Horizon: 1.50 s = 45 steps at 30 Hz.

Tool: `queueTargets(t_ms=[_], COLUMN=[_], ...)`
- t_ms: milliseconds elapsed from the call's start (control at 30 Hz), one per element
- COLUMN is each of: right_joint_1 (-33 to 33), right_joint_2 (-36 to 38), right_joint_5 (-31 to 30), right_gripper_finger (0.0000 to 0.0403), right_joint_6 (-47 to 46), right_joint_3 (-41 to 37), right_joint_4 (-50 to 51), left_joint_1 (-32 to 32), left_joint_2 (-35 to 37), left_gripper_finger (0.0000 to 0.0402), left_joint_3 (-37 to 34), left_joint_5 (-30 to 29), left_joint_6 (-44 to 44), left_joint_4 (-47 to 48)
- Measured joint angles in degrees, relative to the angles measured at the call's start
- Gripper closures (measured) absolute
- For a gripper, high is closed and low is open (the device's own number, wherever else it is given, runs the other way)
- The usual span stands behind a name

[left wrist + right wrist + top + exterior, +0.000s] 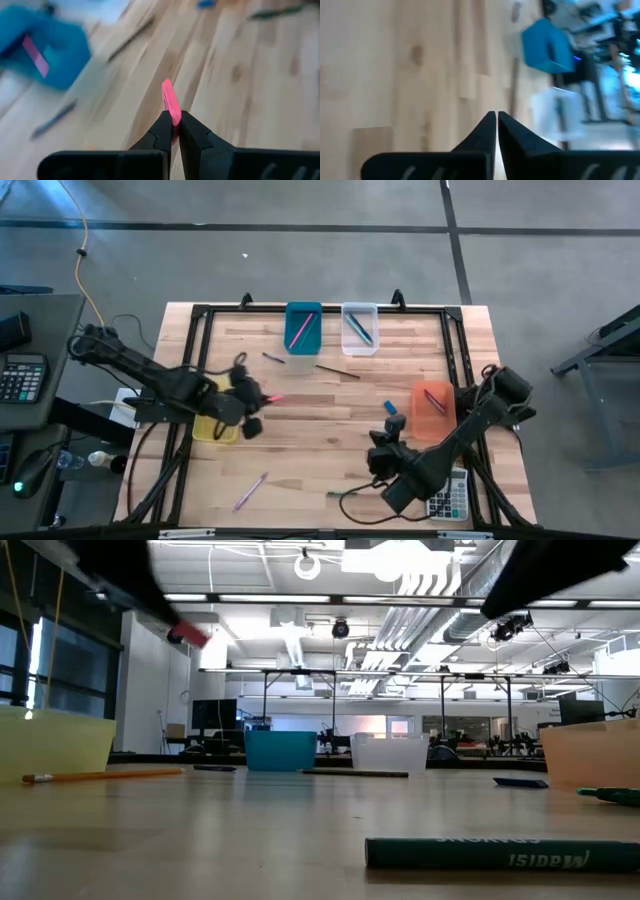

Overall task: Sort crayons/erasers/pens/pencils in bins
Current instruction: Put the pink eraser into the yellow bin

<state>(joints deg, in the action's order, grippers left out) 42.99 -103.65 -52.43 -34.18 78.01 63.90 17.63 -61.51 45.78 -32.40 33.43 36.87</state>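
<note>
My left gripper (260, 396) hangs above the table's left half, just right of the yellow bin (212, 428), shut on a pink stick (169, 97) that also shows high up in the low view (188, 635). My right gripper (392, 424) is shut with nothing between its fingers (496, 116). It hovers just on the near side of a blue eraser (390, 408) lying flat on the wood. The teal bin (303, 328) and clear bin (359, 328) stand at the far edge, each with sticks inside. The orange bin (432, 410) stands at the right. My left gripper pinches the pink stick by one end (173, 113) between its two fingertips (162, 125). The fingers slant down from the table's left. The rest of the stick sticks out beyond the tips, lifted clear of the table.
Loose on the wood lie a purple stick (250, 490), a green crayon (500, 855), a dark pen (338, 372), a short dark stick (273, 358) and a pencil (100, 776). A calculator (447, 498) lies at the near right under my right arm.
</note>
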Motion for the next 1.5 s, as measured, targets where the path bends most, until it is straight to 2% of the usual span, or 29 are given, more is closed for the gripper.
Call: queueTargets(t_ms=[133, 300, 500, 667, 967, 1233, 1500], right_joint_1=[-1.6, -4.5, -6.7, -7.1, -7.1, -7.1, -7.1], right_joint_2=[5.3, 10.9, 13.3, 13.3, 13.3, 13.3, 13.3], right_joint_5=[3.4, 9.0, 12.8, 13.9, 13.7, 13.7, 13.7], right_gripper_finger=[0.0396, 0.0399, 0.0402, 0.0402, 0.0403, 0.0403, 0.0403], right_joint_6=[9.5, 20.2, 27.4, 28.0, 28.0, 28.9, 29.6], right_joint_3=[-9.7, -20.1, -27.0, -29.0, -30.2, -30.2, -30.2], right_joint_4=[-18.7, -40.8, -55.9, -59.1, -60.9, -61.5, -62.0], left_joint_1=[1.8, 2.7, 3.5, 3.4, 2.4, -2.2, -4.3], left_joint_2=[3.6, 4.3, 3.3, 1.7, -4.8, -8.4, -9.1], left_gripper_finger=[0.0401, 0.0401, 0.0401, 0.0401, 0.0401, 0.0401, 0.0401], left_joint_3=[0.0, -0.1, -0.1, -0.1, -0.1, -3.5, -6.7], left_joint_5=[1.2, 7.6, 13.2, 16.1, 17.1, 18.9, 20.9], left_joint_6=[10.3, 20.3, 25.8, 28.4, 24.1, 15.7, 15.1], left_joint_4=[14.2, 29.1, 39.0, 44.4, 43.6, 37.0, 35.9])
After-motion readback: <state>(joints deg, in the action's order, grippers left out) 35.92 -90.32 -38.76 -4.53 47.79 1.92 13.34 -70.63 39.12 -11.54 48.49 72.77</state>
